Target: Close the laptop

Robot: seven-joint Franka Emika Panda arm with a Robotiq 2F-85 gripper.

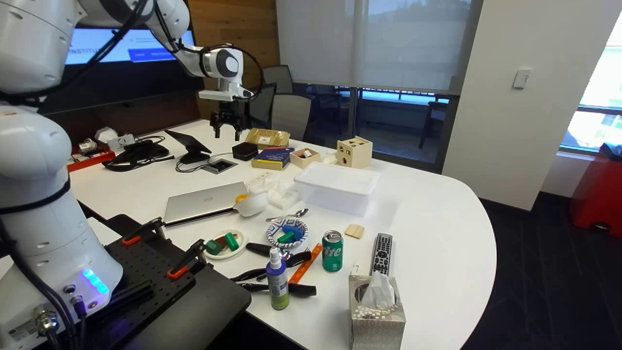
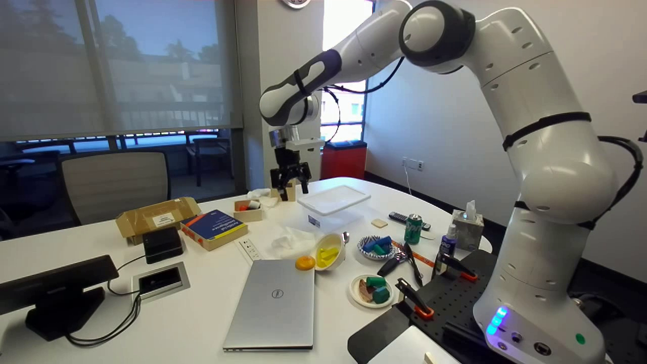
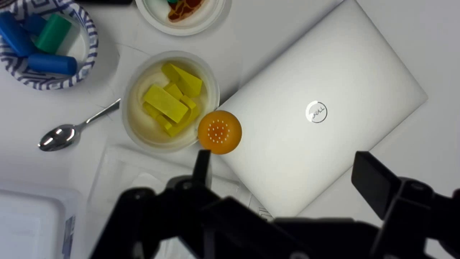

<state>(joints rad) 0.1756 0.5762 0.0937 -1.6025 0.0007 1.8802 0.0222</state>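
1. Nearest in the wrist view, the gripper hangs spread and empty, likely because no pushing remains.
2. The laptop lies on the table, looking closed, beside the bowl.

- On the surface, the laptop is laid.
- At its corner, a toy bun is spotted!
- Blocks are held in a bowl alongside.
- Left of that, in the wrist view, a spoon is found.

Wrist view looking down on laptop, exterior views flanking arm, sharing table
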